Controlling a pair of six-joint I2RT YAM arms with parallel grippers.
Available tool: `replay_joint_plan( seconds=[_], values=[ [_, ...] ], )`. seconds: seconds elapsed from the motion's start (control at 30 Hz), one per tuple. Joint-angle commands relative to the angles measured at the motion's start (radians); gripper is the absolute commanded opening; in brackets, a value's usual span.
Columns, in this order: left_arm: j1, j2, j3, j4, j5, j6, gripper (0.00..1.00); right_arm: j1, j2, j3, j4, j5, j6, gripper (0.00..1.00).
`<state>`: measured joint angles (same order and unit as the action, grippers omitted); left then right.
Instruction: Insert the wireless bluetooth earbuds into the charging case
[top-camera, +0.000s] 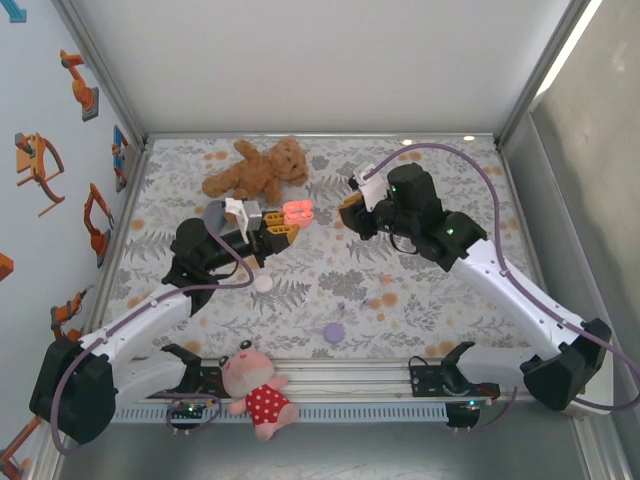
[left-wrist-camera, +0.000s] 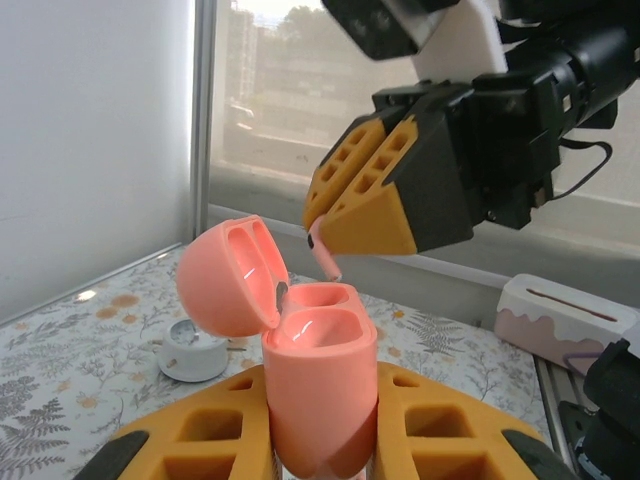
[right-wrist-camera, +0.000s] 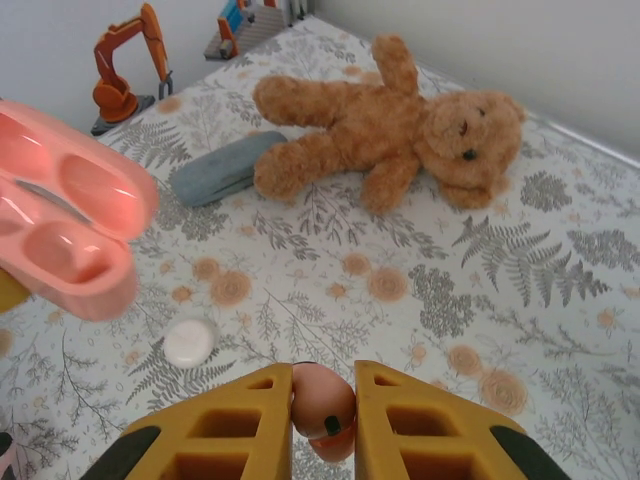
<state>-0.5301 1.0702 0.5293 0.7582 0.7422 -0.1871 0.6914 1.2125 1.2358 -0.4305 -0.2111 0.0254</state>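
My left gripper (top-camera: 280, 233) is shut on the pink charging case (top-camera: 298, 211), holding it upright above the cloth. In the left wrist view the case (left-wrist-camera: 322, 380) stands between the orange fingers (left-wrist-camera: 200, 430) with its lid (left-wrist-camera: 228, 278) swung open to the left and both wells empty. My right gripper (right-wrist-camera: 323, 400) is shut on a pink earbud (right-wrist-camera: 323, 405). It hangs just right of the case (right-wrist-camera: 65, 225). From the left wrist the earbud's stem (left-wrist-camera: 328, 260) pokes down out of the right gripper (left-wrist-camera: 365, 200), just above the case's far well.
A brown teddy bear (top-camera: 258, 170) lies at the back of the flowered cloth with a grey object (right-wrist-camera: 222, 168) beside it. A white round piece (top-camera: 263, 284) and a small purple case (top-camera: 333, 333) lie nearer the front. A pink doll (top-camera: 255, 385) sits on the front rail.
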Motion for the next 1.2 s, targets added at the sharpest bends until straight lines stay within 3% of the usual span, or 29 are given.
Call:
replay_joint_plan(
  seconds=[0.0,0.47,1.17],
  values=[
    [-0.006,0.012,0.040,0.070,0.002,-0.021,0.00,0.032,-0.030,0.043,0.054,0.016,-0.063,0.19],
    [-0.007,0.043,0.046,0.117,0.008,-0.037,0.00,0.194,-0.031,0.081,0.209,0.142,-0.191,0.18],
    [-0.007,0.019,0.044,0.090,0.042,-0.008,0.00,0.247,0.097,0.160,0.173,0.121,-0.249,0.18]
  ],
)
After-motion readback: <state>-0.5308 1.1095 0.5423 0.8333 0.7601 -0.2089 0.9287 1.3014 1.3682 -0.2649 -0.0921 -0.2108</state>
